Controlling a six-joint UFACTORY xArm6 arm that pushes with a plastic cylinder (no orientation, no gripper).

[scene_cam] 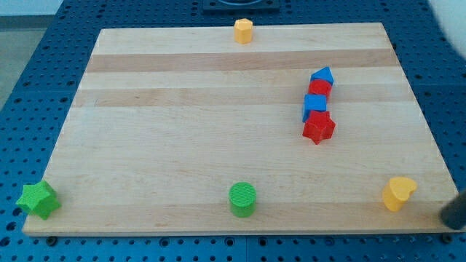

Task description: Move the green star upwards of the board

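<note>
Green star (38, 199), ridged plastic, sits at wooden board's (182, 131) bottom-left corner, overhanging left edge. Green cylinder (242, 199) near bottom edge, middle. Yellow heart (398, 193) bottom-right. Blue and red blocks (318, 104) touching in column, right side. Yellow hexagonal block (243, 30) at top edge. Dark blurred shape (456, 211) at view's right edge, possibly rod; my tip only a blur; no pincer on rig. Blue perforated bench (44, 65) around board.

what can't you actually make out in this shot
- My tip: the camera view's right edge cuts off a blurred dark shape; the rod's end shows only as a blur.
- Red block in the right-hand stack: shape hidden by the blue blocks crowding it.
- Green star: overhangs the board's bottom-left corner; contact unclear.
</note>
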